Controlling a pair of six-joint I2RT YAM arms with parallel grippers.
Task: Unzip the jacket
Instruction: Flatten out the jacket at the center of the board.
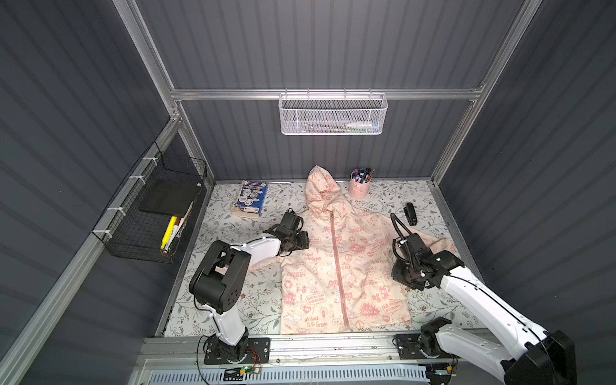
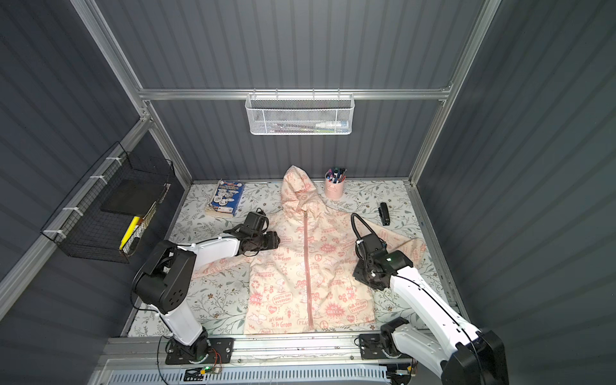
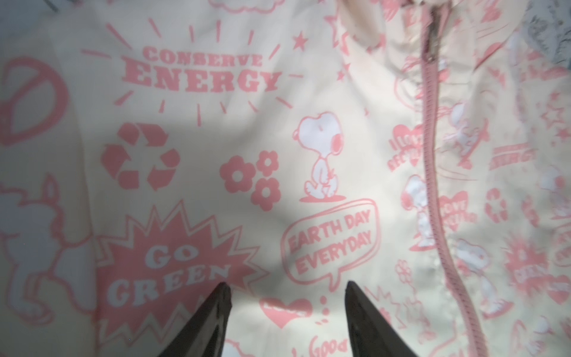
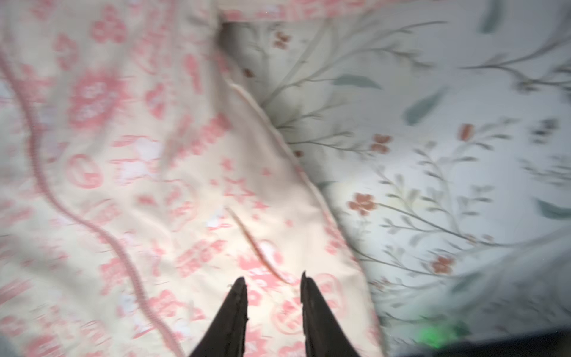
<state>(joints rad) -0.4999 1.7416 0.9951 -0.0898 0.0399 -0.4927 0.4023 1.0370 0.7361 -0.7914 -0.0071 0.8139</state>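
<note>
The jacket [image 1: 333, 266] [image 2: 300, 266] lies flat and front up on the table, hood toward the back wall. Its pink zipper [image 1: 337, 263] [image 3: 432, 154] is closed, with the slider [image 3: 434, 34] up at the collar. My left gripper [image 3: 287, 284] hovers open over the jacket's chest beside the zipper, nothing between its fingers. In both top views it sits at the jacket's left shoulder [image 1: 301, 240] [image 2: 273, 240]. My right gripper [image 4: 273, 279] is open by a narrower gap above the jacket's other side, close to its side edge [image 4: 309, 173]. That view is blurred. The zipper [image 4: 40, 185] runs off to one side there.
A book [image 1: 250, 198] lies at the back left and a pink cup of pens [image 1: 360, 185] stands right of the hood. A small black object [image 1: 410, 213] lies beyond the right sleeve. A wire basket [image 1: 156, 213] hangs on the left wall and a white mesh basket [image 1: 333, 115] on the back rail.
</note>
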